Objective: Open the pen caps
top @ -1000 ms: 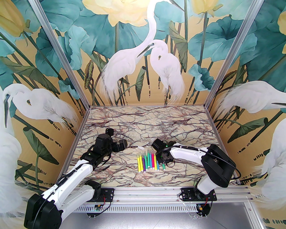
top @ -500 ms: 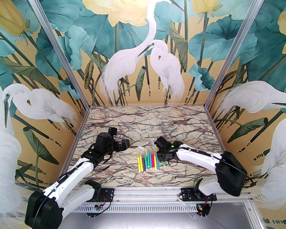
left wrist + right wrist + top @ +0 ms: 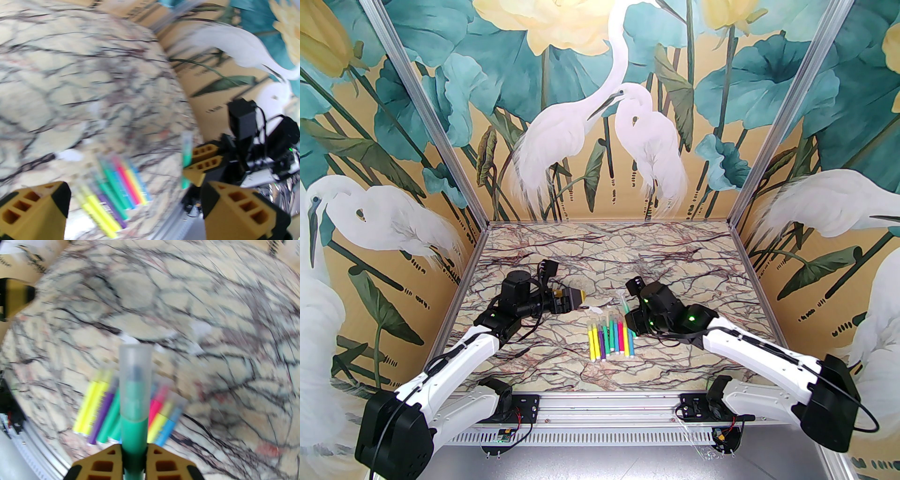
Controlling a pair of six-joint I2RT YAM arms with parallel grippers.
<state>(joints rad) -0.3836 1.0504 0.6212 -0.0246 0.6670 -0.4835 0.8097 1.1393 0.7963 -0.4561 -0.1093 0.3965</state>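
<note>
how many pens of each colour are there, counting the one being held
yellow pens: 3
green pens: 3, counting the green pen in the right gripper
blue pens: 2
purple pen: 1
pink pen: 1
total: 10

Left end effector spread wide; right end effector pinching green pen

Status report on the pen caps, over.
Right claw shut on green pen, cap on. Left claw open, nearby. Other pens in row below, none blocking.
</note>
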